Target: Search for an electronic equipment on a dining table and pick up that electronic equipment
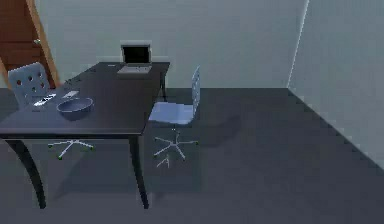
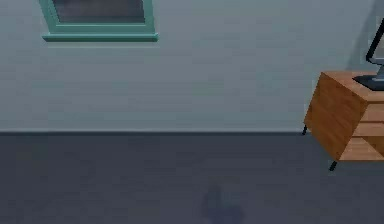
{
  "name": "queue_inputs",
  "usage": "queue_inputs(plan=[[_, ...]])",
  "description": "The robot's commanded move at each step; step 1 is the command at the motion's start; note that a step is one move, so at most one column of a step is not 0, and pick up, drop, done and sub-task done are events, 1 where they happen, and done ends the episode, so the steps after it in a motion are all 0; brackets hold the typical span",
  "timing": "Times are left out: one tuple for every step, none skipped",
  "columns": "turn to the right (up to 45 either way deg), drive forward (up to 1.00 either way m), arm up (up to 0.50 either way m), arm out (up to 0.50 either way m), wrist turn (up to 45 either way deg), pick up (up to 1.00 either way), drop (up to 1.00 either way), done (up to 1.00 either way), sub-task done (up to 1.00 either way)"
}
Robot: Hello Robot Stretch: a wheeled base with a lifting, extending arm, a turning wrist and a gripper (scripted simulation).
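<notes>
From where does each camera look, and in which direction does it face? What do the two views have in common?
Forward view: on the robot, looking ahead and somewhat down at a dark table with a laptop and a bowl, and a chair beside it.
Arm side view: fixed on the robot's body, looking out to the side where the arm reaches, at a wall with a window and a dresser.
Shared: a dark floor and pale walls.

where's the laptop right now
The laptop stands with its lid up at the far end of the dark table, left of middle in the forward view, beyond the bowl and left of the blue-grey chair.
</notes>
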Motion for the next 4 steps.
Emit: queue_inputs(plan=[[0.0,0.40,0.00,0.00,0.0,0.00,0.00,0.00,0.00],[27.0,0.00,0.00,0.00,0.0,0.00,0.00,0.00,0.00],[0.0,0.65,0.00,0.00,0.0,0.00,0.00,0.00,0.00],[-45.0,0.00,0.00,0.00,0.0,0.00,0.00,0.00,0.00]])
